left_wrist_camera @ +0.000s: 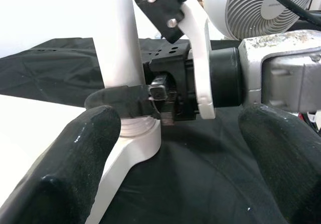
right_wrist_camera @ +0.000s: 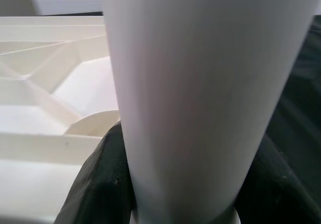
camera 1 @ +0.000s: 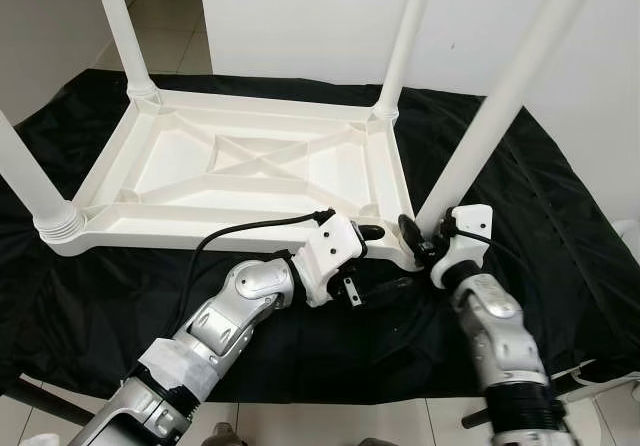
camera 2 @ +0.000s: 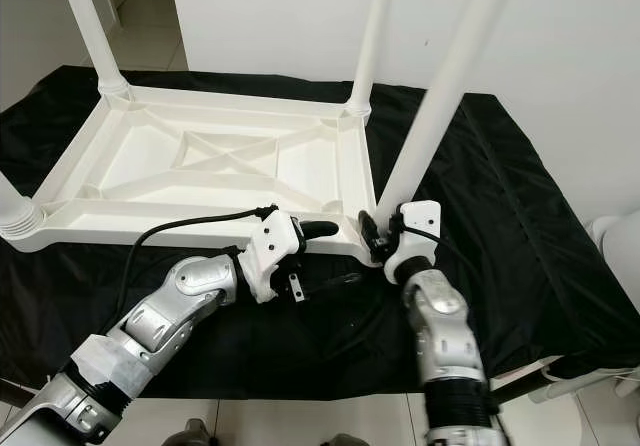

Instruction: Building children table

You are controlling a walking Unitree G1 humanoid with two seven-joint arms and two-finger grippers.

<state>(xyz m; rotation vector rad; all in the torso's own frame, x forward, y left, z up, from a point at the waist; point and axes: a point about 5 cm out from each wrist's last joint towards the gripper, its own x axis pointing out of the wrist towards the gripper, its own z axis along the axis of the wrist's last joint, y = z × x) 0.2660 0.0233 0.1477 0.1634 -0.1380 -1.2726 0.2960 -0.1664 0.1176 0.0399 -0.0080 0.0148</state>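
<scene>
Fourth leg being seated in the near-right corner socket of the upturned table.

The white tabletop [camera 1: 250,171] is laid underside-up on a black cloth [camera 1: 560,256], with four legs standing in its corners. The near-right leg [camera 1: 500,106] is clasped at its base by the right pincer [camera 1: 420,238], its fingers [right_wrist_camera: 95,184] pressed to either side. The left pincer [camera 1: 378,261] is held released just beside the same socket, one finger against the tabletop rim. Judged next: the leg is to be turned or pressed home while the frame is steadied.
</scene>
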